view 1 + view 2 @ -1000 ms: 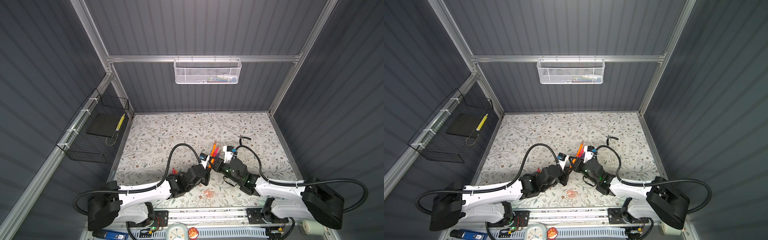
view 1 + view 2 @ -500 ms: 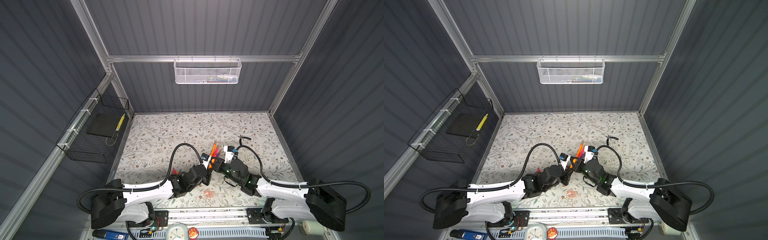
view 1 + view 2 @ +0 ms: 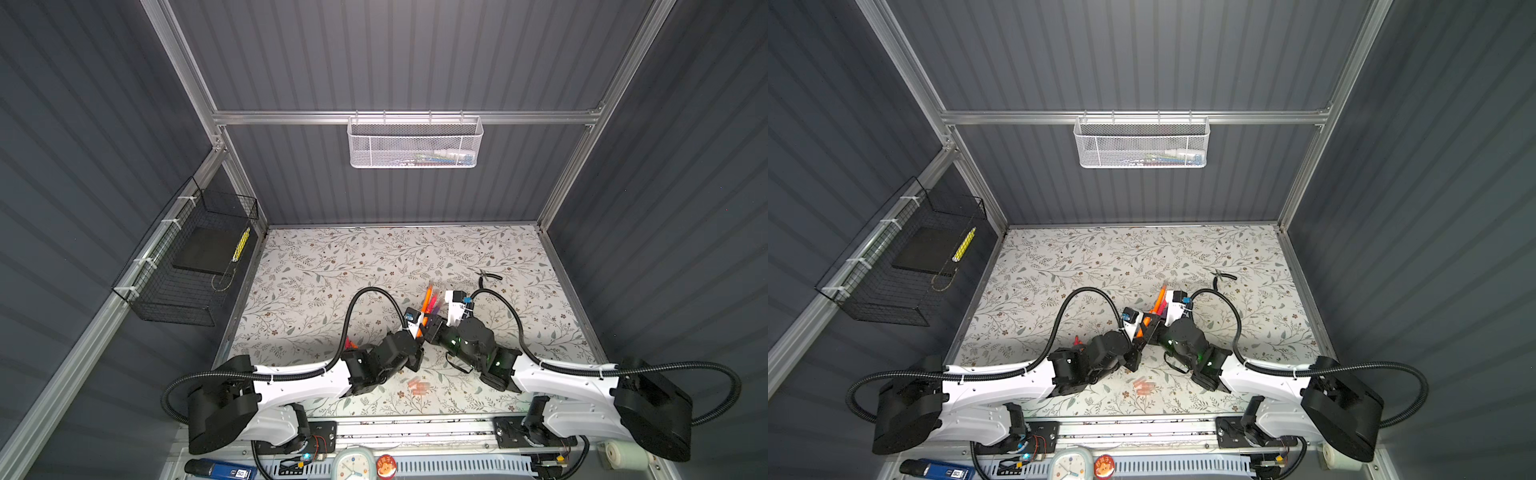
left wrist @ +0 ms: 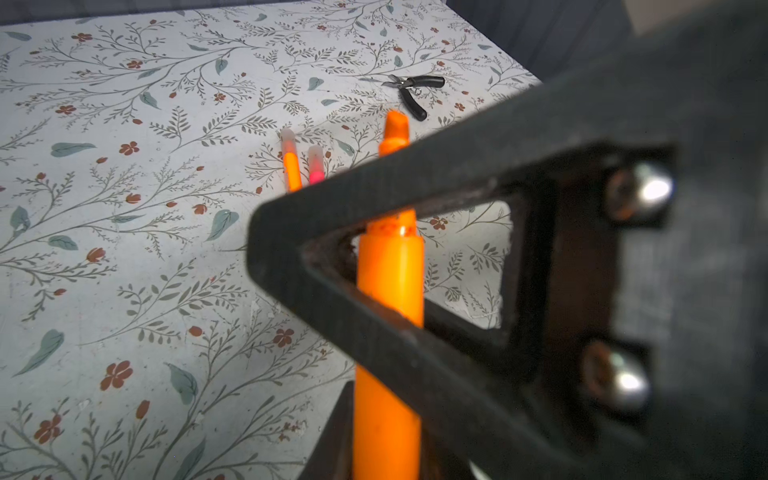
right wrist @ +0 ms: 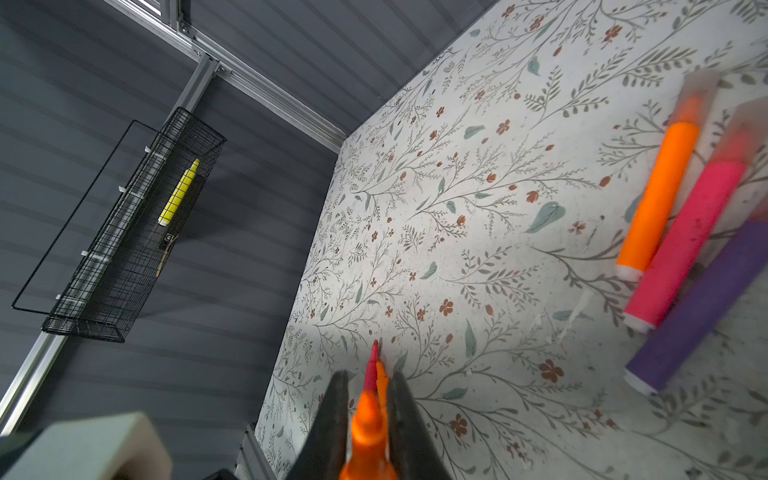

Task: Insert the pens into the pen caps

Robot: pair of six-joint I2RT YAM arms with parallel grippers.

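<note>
In both top views my two grippers meet at the table's middle around one uncapped orange pen point(image 3: 420, 328). The left wrist view shows this pen point(image 4: 388, 311) standing between my left gripper's point(image 4: 386, 440) jaws. One finger point(image 4: 332, 436) lies against it, and the other side is hidden. My right gripper point(image 5: 370, 399) is shut just below the pen's tapered tip point(image 5: 368, 432). Three capped pens lie side by side behind the grippers: orange point(image 5: 660, 183), pink point(image 5: 690, 241) and purple point(image 5: 706, 307). Loose pen caps point(image 3: 415, 384) lie near the front edge. A red and an orange pen point(image 5: 374, 365) lie uncapped by the left arm.
Black-handled pliers point(image 3: 488, 276) lie at the back right of the floral table point(image 3: 332, 266). A black wire basket point(image 3: 195, 266) hangs on the left wall and a white mesh basket point(image 3: 415, 143) on the back wall.
My right gripper has closed just below the orange pen's tip. The left arm has swung slightly, and both grippers stay together at the table's middle.
</note>
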